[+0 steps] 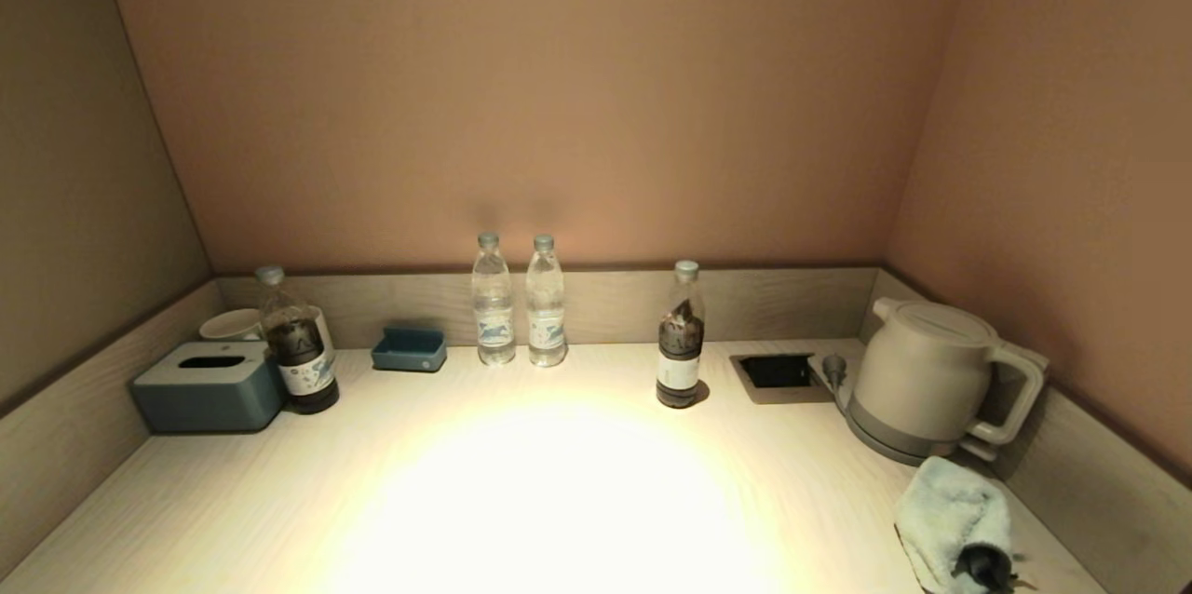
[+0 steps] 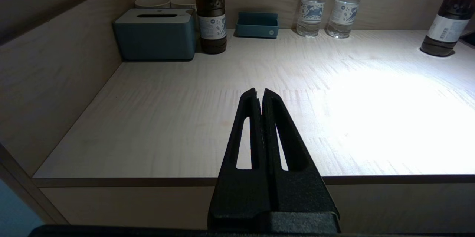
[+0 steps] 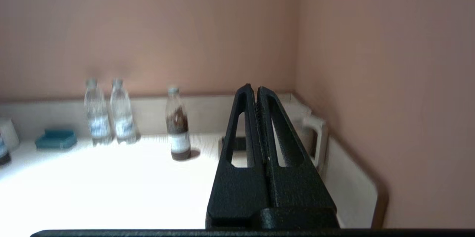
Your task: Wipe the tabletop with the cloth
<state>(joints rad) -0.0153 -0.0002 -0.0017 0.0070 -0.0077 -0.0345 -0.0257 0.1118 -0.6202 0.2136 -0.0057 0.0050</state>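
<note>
Pale wood tabletop [image 1: 233, 501] in a tan-walled alcove carries the cloth [image 1: 950, 519] at its near right beside the kettle [image 1: 922, 380], while left claw [image 2: 259, 94] and right claw [image 3: 251, 90] hang closed, empty.

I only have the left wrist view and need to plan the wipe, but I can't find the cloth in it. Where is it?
Observer: The cloth lies crumpled on the tabletop near the front right, outside your view.
Operator: Anything close to it?
Observer: A kettle stands just behind it, by the right wall.
Operator: My left gripper is shut at the front edge. Is the right one holding the cloth?
Observer: No. The right gripper is shut with nothing between its fingers, pointing toward the kettle's corner.
</note>
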